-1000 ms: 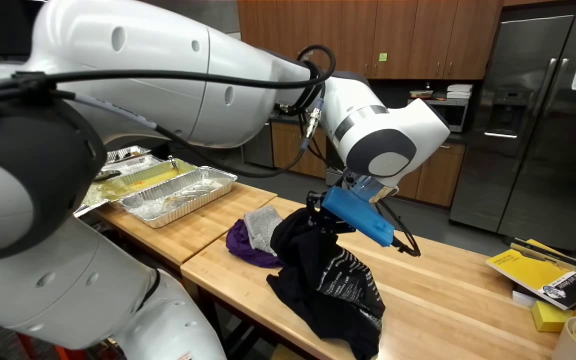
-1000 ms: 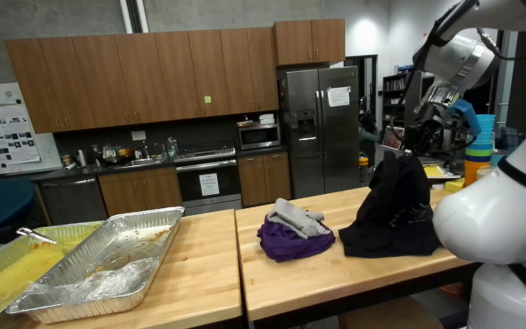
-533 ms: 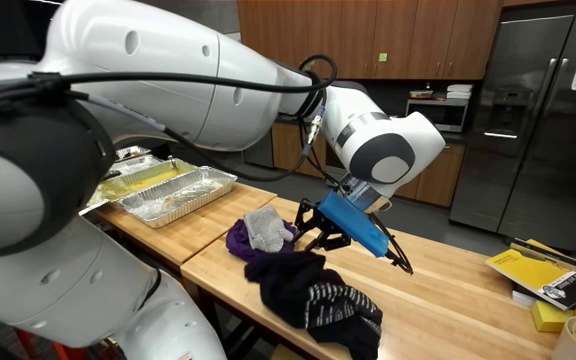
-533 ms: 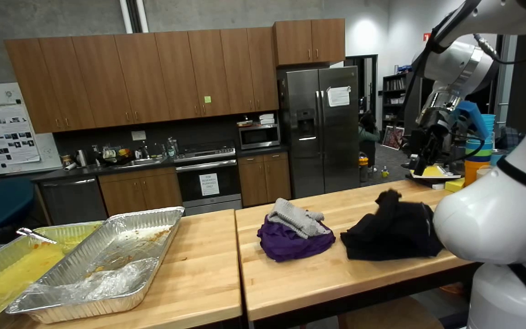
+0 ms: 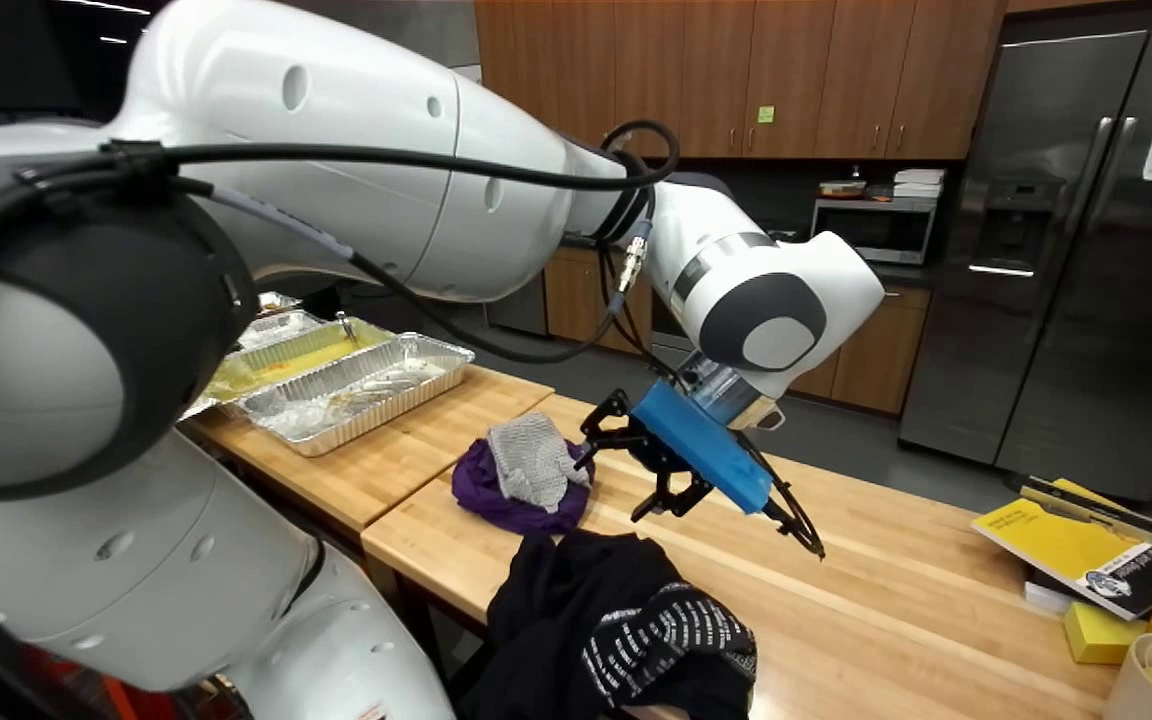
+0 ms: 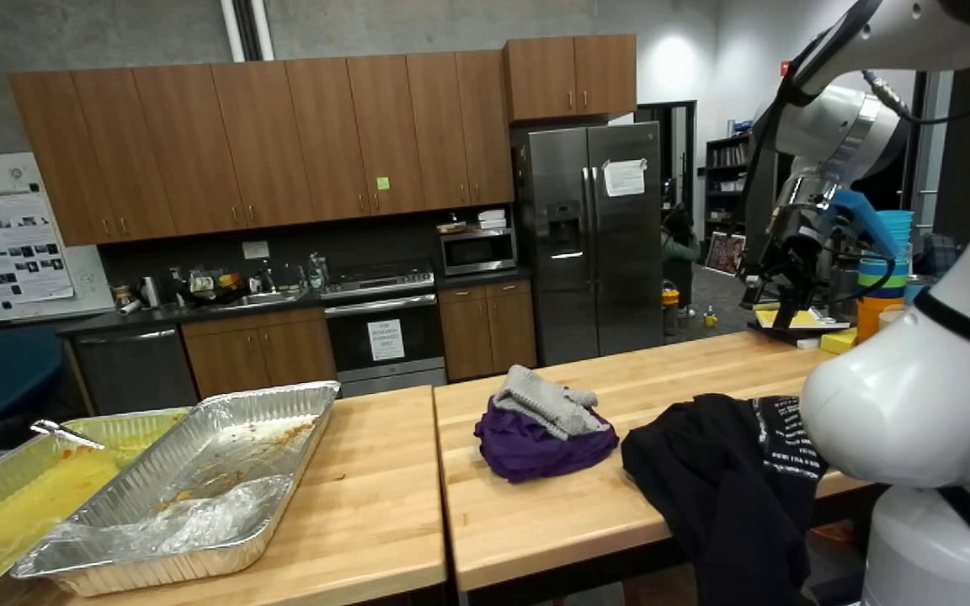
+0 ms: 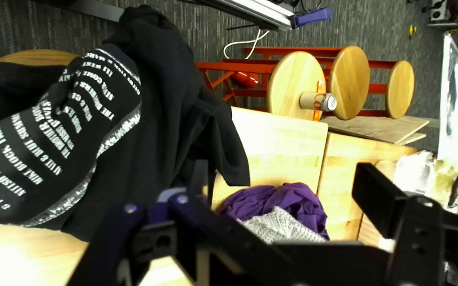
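While gripper (image 5: 608, 491) gapes, black garment (image 6: 721, 471), overhanging table (image 6: 548, 526)

A wooden table (image 5: 886, 600) spreads beneath the jaws, apart from them. Below the jaws, toward the camera in both exterior views, a black shirt (image 5: 571, 595) lies crumpled on it, partly hanging past the edge. Left of the jaws in both exterior views, a purple cloth (image 6: 523, 453) sits bunched; in the wrist view it shows between them. Farther left of the jaws, across a narrow gap, a second table (image 6: 384, 480) bears a foil tray (image 5: 391, 407) and, beside it, a yellow tray (image 6: 144, 425). Well apart from the jaws, on the side away from the purple cloth, the wooden table bears a book pile (image 5: 1066, 545) and a yellow block (image 5: 1104, 637).
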`<move>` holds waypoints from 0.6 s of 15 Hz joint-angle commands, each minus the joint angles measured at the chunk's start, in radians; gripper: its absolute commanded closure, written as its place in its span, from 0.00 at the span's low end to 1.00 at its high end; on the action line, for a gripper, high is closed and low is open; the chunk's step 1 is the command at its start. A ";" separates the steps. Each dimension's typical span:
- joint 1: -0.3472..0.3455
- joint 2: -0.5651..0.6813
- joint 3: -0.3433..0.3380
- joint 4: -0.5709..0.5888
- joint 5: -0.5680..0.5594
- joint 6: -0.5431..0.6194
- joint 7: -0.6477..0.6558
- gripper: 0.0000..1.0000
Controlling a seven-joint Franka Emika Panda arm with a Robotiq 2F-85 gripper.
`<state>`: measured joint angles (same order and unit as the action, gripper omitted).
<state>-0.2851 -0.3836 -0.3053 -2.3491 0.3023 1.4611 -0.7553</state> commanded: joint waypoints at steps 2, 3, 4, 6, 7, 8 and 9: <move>0.037 0.012 0.013 0.010 -0.030 0.047 0.098 0.00; 0.043 0.018 0.016 0.010 -0.036 0.056 0.114 0.00; 0.045 0.024 0.026 0.004 -0.046 0.088 0.149 0.00; 0.046 0.023 0.048 -0.021 -0.067 0.198 0.246 0.00; 0.051 0.023 0.054 -0.035 -0.068 0.261 0.284 0.00; 0.056 0.022 0.059 -0.055 -0.057 0.335 0.321 0.00; 0.059 0.026 0.066 -0.071 -0.048 0.404 0.359 0.00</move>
<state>-0.2427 -0.3513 -0.2568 -2.3772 0.2574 1.7112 -0.5068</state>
